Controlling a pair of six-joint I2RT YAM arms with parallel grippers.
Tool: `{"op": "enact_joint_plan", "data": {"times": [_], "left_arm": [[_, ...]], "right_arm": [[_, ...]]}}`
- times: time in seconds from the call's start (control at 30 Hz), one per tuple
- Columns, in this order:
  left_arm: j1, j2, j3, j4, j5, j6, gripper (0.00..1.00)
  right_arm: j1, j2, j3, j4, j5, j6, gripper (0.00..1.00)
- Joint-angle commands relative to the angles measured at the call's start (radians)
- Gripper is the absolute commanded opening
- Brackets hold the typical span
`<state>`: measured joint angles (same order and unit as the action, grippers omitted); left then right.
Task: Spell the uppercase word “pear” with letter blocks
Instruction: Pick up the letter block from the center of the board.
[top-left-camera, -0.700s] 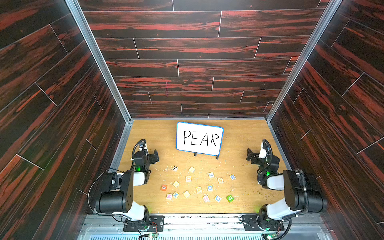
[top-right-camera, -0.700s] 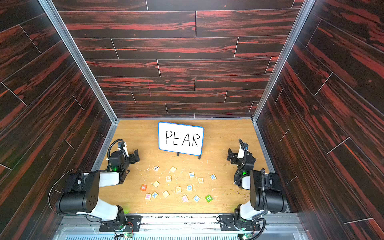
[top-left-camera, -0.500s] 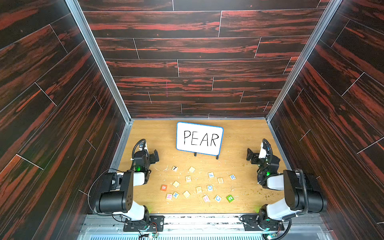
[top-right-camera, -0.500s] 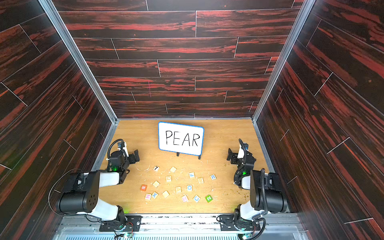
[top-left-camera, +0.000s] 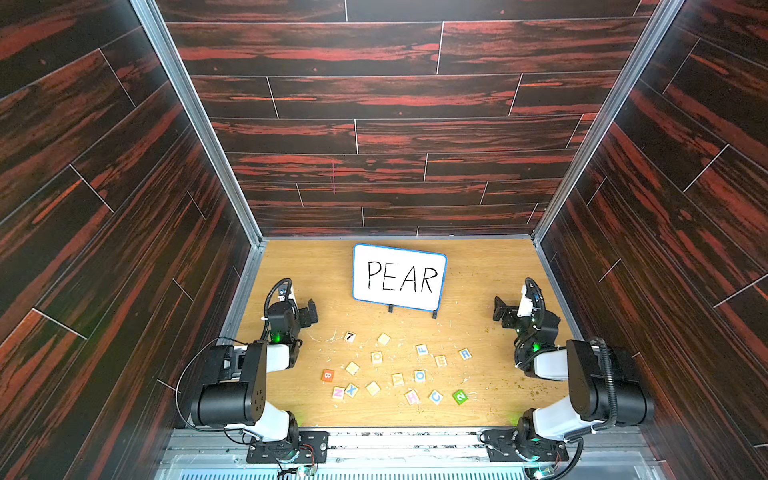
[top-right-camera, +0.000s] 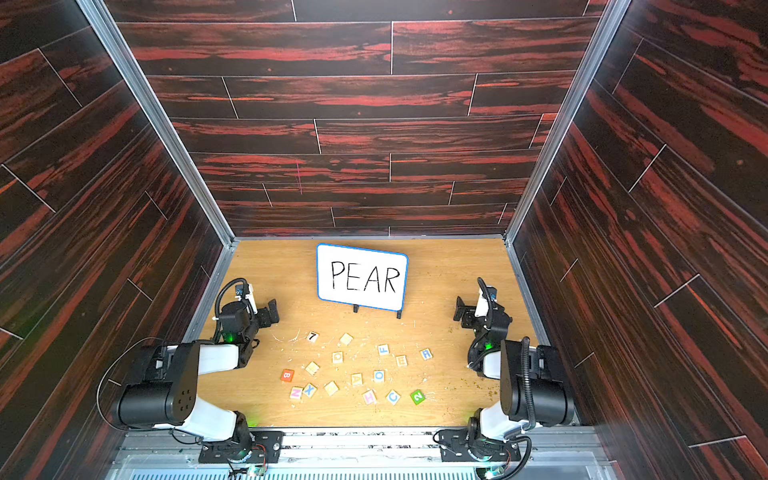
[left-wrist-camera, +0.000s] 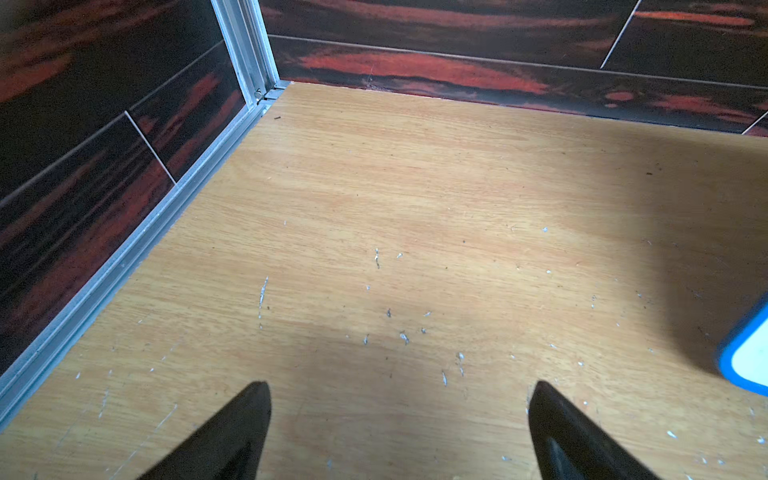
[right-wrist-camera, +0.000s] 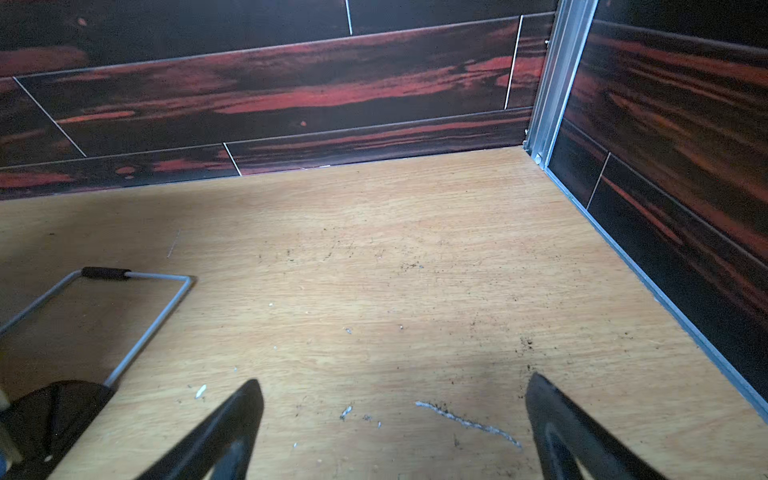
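— What's the biggest thing here?
— The dark, red-streaked walls (top-left-camera: 374, 124). They close in a pale wood surface (top-left-camera: 478, 270) along its far, left and right edges.

— And the arms?
— The left arm (top-left-camera: 232, 399) is folded along the left edge and the right arm (top-left-camera: 602, 386) along the right edge. Both point toward the far edge, well apart from the letter blocks (top-right-camera: 356, 379).

— Anything else standing?
— A blue-rimmed whiteboard (top-left-camera: 399, 276) reading PEAR stands upright midway between the left and right edges, toward the far edge. Its wire stand (right-wrist-camera: 106, 273) shows in the right wrist view.

— The fingers?
— The left fingers (left-wrist-camera: 232, 432) are spread wide over bare, scratched wood with nothing between them. The right fingers (right-wrist-camera: 548, 411) are just as far apart and hold nothing either.

— Where do the letters lie?
— They lie loose in a scatter of cubes between the whiteboard and the near edge, and none are lined up. The blue R (top-left-camera: 465, 353) lies on the side of the scatter nearest the right edge. The orange E (top-left-camera: 441, 360) is just beside it, not touching. The yellow-orange A (top-left-camera: 397, 379) sits closer to the near edge, next to a blue O (top-left-camera: 419, 376).

— And the P?
— Several pale cubes carry letters too faint to read in both top views, so I cannot tell which one is the P.
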<state>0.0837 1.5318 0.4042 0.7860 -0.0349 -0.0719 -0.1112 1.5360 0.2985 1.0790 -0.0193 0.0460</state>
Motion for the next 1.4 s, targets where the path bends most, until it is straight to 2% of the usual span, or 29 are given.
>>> {"op": "enact_joint_plan", "data": {"times": [0.0,0.5,0.53,0.6,0.7,0.77,0.83,0.97,1.13,1.27,1.37], "left_arm": [[-0.003,0.004,0.021,0.020,-0.013,-0.016,0.99],[-0.002,0.002,0.026,0.019,-0.023,-0.021,0.99],[-0.004,-0.003,0.037,0.011,-0.032,-0.022,0.99],[-0.004,-0.043,0.086,-0.090,-0.034,-0.020,0.99],[-0.003,-0.134,0.211,-0.414,-0.035,-0.044,0.99],[-0.004,-0.189,0.276,-0.571,-0.031,-0.097,0.99],[-0.005,-0.247,0.314,-0.690,-0.004,-0.173,0.99],[-0.021,-0.417,0.281,-0.775,0.110,-0.344,0.99],[-0.058,-0.679,0.212,-0.910,0.150,-0.522,0.99],[-0.079,-0.846,0.173,-1.030,0.200,-0.634,0.99],[-0.091,-0.942,0.130,-1.046,0.255,-0.746,0.99]], "right_arm": [[0.006,0.023,0.016,0.040,-0.010,0.015,0.98],[0.007,0.012,0.026,0.018,0.003,0.021,0.98],[0.007,-0.008,0.049,-0.040,0.012,0.023,0.98],[0.007,-0.064,0.147,-0.273,0.029,0.034,0.98],[0.007,-0.096,0.344,-0.646,0.001,0.056,0.98],[0.012,-0.107,0.420,-0.780,-0.076,0.095,0.98],[0.033,-0.142,0.440,-0.830,-0.136,0.150,0.98],[0.170,-0.250,0.444,-0.909,-0.143,0.197,0.98],[0.412,-0.341,0.459,-1.024,-0.092,0.243,0.98],[0.554,-0.383,0.430,-1.033,-0.048,0.367,0.99],[0.633,-0.385,0.382,-0.971,-0.071,0.516,0.98]]}}
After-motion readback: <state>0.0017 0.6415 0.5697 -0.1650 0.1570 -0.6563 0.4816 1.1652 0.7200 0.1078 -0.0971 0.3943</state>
